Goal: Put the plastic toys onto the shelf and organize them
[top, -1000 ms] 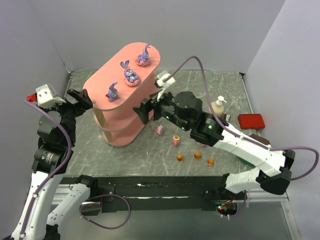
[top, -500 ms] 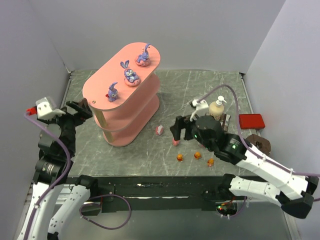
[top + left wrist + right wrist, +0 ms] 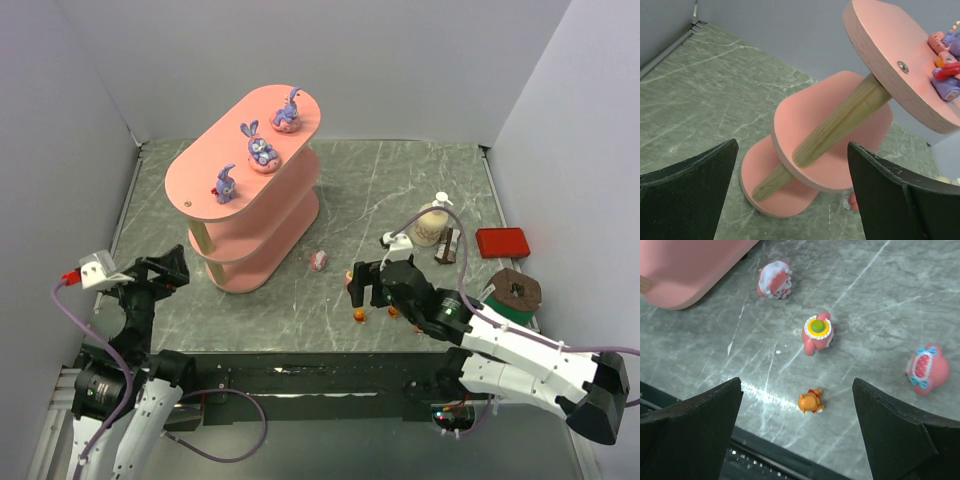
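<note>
Right now my right gripper (image 3: pixel 796 385) hangs with its jaws wide apart and empty. The tiny orange toy (image 3: pixel 810 401) lies just beneath it, and a pink egg-like toy (image 3: pixel 817 333) lies just ahead. My left gripper (image 3: pixel 791 146), likewise spread and empty, faces the shelf (image 3: pixel 810 105), whose top board carries purple bunnies (image 3: pixel 262 150).

Grey-green marbled tabletop (image 3: pixel 400 180), plain pale lilac walls (image 3: pixel 400 60) on three sides, soft even light
</note>
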Controlling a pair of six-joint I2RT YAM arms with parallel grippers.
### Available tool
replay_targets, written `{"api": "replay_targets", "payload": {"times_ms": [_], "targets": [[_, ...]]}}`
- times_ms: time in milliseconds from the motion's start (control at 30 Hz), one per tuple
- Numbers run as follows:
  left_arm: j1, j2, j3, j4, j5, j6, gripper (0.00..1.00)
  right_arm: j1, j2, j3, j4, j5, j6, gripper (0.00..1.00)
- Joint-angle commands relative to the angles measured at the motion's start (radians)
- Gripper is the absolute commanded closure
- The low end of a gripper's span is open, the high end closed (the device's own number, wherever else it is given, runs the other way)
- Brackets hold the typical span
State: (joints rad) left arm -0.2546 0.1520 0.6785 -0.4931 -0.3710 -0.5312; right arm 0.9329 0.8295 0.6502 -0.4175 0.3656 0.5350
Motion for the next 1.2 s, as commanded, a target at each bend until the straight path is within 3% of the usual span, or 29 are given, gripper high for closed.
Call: {"api": "replay_targets", "payload": {"times_ms": [0, 533, 633, 833, 1000, 1167], "targets": [[0.000, -0.049, -0.011, -0.021, 0.033, -0.043, 0.04, -0.003, 0.032, -0.047, 0.180, 0.021, 0.026, 0.02], [0.002, 0.058, -0.014, -0.025, 0.066, -0.016, 0.04, 0.041, 0.270, -0.021, 0.227, 0.174, 0.155, 0.10], [0.002, 0.060, -0.014, -0.024, 0.070, -0.015, 0.04, 0.040, 0.306, -0.032, 0.288, 0.162, 0.105, 0.11], [0.002, 0.055, -0.013, -0.025, 0.069, -0.013, 0.04, -0.077, 0.280, -0.110, 0.387, -0.013, 0.052, 0.25], [0.003, 0.043, -0.013, -0.027, 0.060, -0.018, 0.04, -0.092, 0.253, -0.127, 0.373, -0.051, 0.071, 0.32], [0.003, 0.041, -0.013, -0.027, 0.061, -0.016, 0.04, -0.097, 0.286, -0.124, 0.339, -0.027, 0.146, 0.50]]}}
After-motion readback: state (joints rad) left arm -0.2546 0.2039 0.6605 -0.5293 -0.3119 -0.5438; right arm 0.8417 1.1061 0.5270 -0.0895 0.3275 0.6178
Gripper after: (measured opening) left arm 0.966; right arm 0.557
